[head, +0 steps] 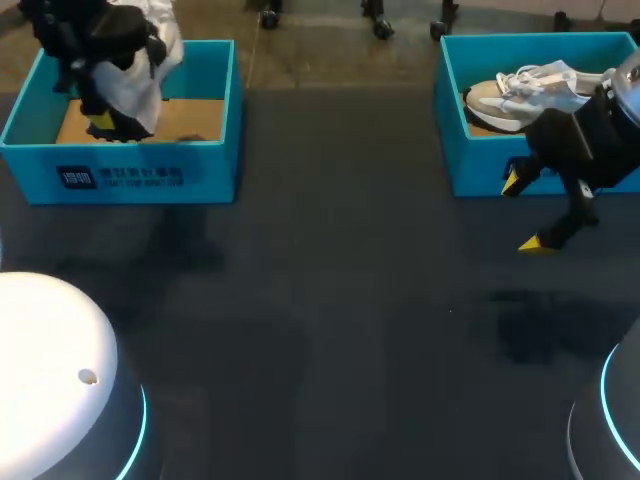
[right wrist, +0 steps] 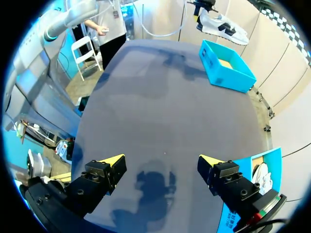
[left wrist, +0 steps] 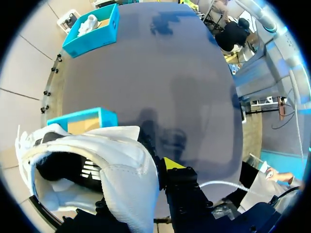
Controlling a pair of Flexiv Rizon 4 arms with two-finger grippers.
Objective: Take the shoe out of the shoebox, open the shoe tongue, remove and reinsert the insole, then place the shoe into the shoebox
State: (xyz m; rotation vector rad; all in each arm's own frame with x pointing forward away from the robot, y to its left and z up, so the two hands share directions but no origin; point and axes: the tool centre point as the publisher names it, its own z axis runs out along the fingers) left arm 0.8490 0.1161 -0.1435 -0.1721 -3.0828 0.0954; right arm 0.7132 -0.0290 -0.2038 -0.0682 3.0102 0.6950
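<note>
The left tool (head: 105,122) pinches the white shoe (left wrist: 112,165), held above the shoebox (head: 120,150) beneath it, so removal looks done; tongue, insole and return remain. The right tool (right wrist: 160,162) hangs spread over the table (head: 330,300), nothing between its fingers

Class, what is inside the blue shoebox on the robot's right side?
Inside the shoebox lies a pale sneaker with white laces, one end near the box's left wall. The right arm covers the box's right part, so the sneaker's other end and anything else there cannot be seen.
</note>
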